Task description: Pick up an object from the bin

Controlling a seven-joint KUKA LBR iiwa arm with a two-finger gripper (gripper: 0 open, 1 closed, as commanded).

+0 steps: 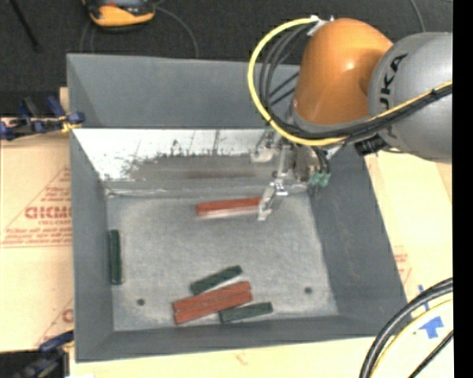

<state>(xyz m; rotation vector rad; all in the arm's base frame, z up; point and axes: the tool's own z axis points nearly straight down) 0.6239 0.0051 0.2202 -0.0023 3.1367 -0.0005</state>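
Red bar (pixel 227 208) is being noted flat on the bin floor, close to the back wall and a little right of centre. Its long axis is being laid left to right, nearly parallel to that wall. Gripper (pixel 268 201) is being held at the bar's right end, touching it or just over it; which of the two cannot be told. From the gripper the bar is thus being extended leftward, away from the side the arm is reaching in from. A grasp across the short width, near that end rather than mid-length, is being judged the likely call, with tipping of the free left end being reckoned the risk. Whether the gripper is open, closed or clamped on the bar cannot be told. Bin (pixel 87 211) is being recorded as holding five other things, all well apart from the gripper: left green bar (pixel 114 257) alone by the left wall, long axis front to back, and a loose cluster near the front, where two front red bars (pixel 213 303), side by side, are being flanked by mid green bar (pixel 215 279) just behind them and front green bar (pixel 246 312) at their right end.
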